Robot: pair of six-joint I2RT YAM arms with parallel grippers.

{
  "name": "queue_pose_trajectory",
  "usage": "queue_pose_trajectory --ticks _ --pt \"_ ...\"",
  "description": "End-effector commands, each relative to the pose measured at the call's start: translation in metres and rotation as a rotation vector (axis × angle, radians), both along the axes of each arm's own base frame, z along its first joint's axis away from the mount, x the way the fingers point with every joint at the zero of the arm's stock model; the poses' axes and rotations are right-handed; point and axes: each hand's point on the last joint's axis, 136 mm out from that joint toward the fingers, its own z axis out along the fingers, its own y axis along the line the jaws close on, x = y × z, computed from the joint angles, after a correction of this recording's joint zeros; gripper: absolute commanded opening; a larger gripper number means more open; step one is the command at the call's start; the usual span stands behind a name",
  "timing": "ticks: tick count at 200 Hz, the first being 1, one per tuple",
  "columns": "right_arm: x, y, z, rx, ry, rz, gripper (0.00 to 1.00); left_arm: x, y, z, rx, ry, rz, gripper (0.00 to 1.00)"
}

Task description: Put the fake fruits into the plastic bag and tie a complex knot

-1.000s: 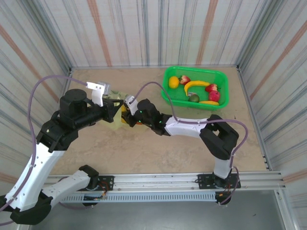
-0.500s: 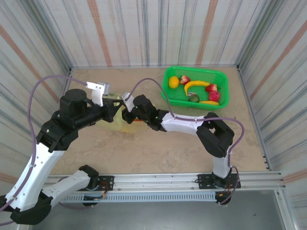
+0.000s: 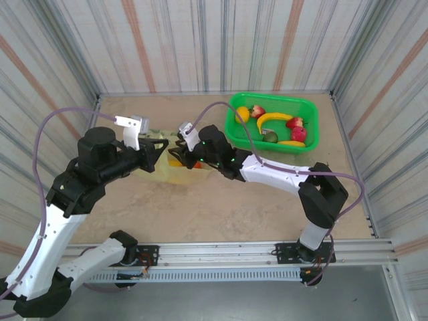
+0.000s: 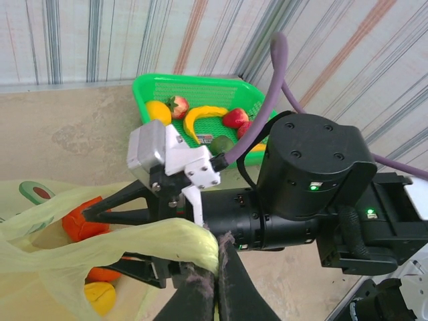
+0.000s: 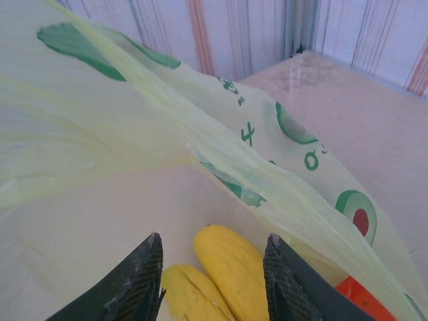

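The plastic bag [image 3: 167,175] lies left of centre, yellow-green with avocado prints [image 5: 354,210]. My left gripper [image 4: 217,267] is shut on one bag handle [image 4: 154,237] and holds the mouth up. My right gripper [image 3: 175,155] reaches into the bag's mouth, open, its fingers [image 5: 144,274] apart above a yellow banana [image 5: 231,274] that lies on the bag's floor. An orange fruit [image 4: 83,217] and a yellow one [image 4: 100,294] lie inside the bag too. More fake fruits sit in the basket: an orange ball [image 3: 242,114], strawberry [image 3: 257,111], banana [image 3: 273,119], green piece [image 3: 271,137] and apple [image 3: 298,133].
The bright green slotted basket [image 3: 309,107] stands at the back right, near the right wall. Striped walls close off the table on three sides. The right arm's forearm [image 3: 274,175] stretches across the middle of the table.
The right arm's elbow has swung to the right and its wrist has shifted toward the back, with the gripper still at the bag's mouth. The left gripper has barely moved, still holding the handle.
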Motion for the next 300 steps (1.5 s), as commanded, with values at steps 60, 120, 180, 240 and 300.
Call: queue_pose_trajectory --ticks 60,120,180,240,300 --pt "-0.008 -0.045 0.03 0.07 0.044 -0.04 0.38 -0.004 0.009 -0.001 0.025 -0.021 0.021 0.0" --pt "-0.002 -0.075 0.105 0.263 0.103 -0.089 0.47 -0.002 0.008 0.003 0.027 -0.036 0.017 0.0" --pt "0.017 -0.111 0.155 0.336 0.083 -0.265 0.57 0.001 0.004 0.003 0.031 -0.037 0.003 0.0" --pt "0.096 -0.203 0.083 0.166 0.347 -0.631 0.56 0.003 0.0 0.005 0.035 -0.04 -0.015 0.0" --pt "0.176 -0.264 -0.027 0.036 0.686 -0.827 0.61 0.004 -0.002 0.005 0.044 -0.04 -0.023 0.0"
